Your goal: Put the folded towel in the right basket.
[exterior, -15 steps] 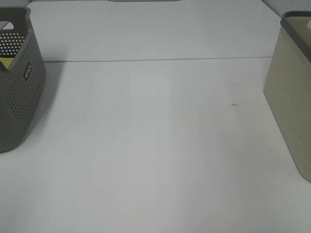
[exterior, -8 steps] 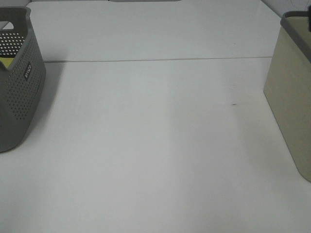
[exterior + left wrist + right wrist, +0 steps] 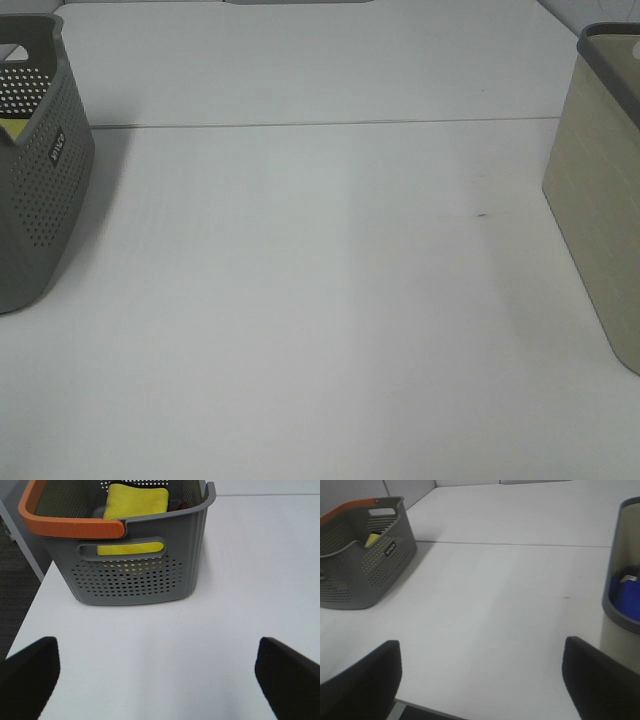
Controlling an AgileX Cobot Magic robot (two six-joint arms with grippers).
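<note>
Yellow folded towel (image 3: 136,500) sat inside the perforated grey basket (image 3: 145,575); both the left gripper (image 3: 155,672) and right gripper (image 3: 482,680) were spread wide, holding nothing. I'd drop in from straight above, clear of the orange handle (image 3: 70,527).

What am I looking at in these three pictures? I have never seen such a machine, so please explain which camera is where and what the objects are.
This is a robot with two arms, each ending in a two-fingered gripper. One picture comes from a camera mounted high over a white table; neither arm shows in it. The other two come from cameras on the wrists.

In the left wrist view, the dark shapes in the lower corners are the fingers of the left gripper, spread open and empty. Ahead stands a grey perforated basket with an orange handle, holding a folded yellow towel.

The right wrist view shows the right gripper, also open and empty, and beside it a beige basket with something blue inside.
</note>
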